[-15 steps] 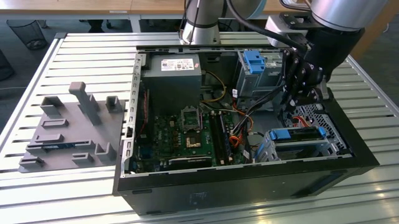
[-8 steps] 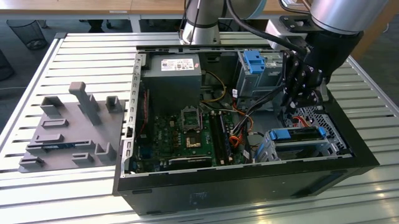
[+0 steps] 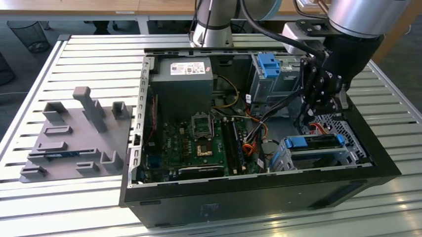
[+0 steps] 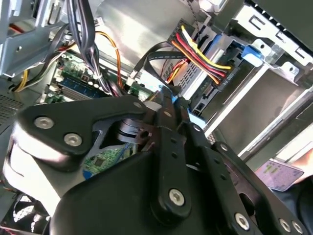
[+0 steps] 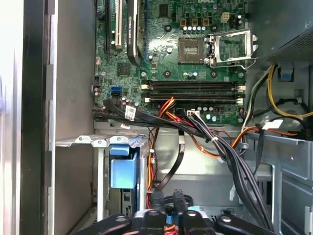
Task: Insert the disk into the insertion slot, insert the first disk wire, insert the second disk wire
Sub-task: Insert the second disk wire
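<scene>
My hand (image 4: 168, 98), partly open and closing, hovers just above the disk (image 3: 315, 141) seated in the insertion slot (image 3: 316, 157), ready for wiring.

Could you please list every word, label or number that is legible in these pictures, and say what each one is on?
No text can be quoted with confidence.
White label on the grey power supply, exterior view: print too small to read.
White tag on the black cable bundle, first wrist view: too small to read.
Markings on the green motherboard: too small to read.
</scene>
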`<state>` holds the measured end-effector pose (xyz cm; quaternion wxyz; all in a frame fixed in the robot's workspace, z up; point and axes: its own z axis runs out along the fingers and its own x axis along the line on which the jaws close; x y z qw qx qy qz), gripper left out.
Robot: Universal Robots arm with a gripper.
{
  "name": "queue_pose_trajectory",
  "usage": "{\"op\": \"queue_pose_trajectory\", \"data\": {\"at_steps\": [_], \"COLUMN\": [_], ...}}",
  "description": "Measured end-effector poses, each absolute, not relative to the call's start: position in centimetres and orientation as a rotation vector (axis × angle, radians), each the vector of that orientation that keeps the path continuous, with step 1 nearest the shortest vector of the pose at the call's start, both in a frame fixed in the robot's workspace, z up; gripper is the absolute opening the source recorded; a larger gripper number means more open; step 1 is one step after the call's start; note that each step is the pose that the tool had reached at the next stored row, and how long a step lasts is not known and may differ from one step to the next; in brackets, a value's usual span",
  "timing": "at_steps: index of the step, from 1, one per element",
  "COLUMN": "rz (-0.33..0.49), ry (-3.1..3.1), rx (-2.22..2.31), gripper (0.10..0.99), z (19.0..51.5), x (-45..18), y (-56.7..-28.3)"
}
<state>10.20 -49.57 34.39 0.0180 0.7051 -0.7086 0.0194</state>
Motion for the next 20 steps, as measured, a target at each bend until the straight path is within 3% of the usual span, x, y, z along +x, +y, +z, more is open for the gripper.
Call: {"op": "queue_pose_trajectory", "data": {"at_steps": [2,20], "rz": [0.068,-0.022], "ry": [-2.198,-2.239], "rx": [2.186,2.227], "gripper": [0.149,0.149], "z": [34.3,34.1], "x": [10.3,10.5], "y": [-49.5,-51.2]}}
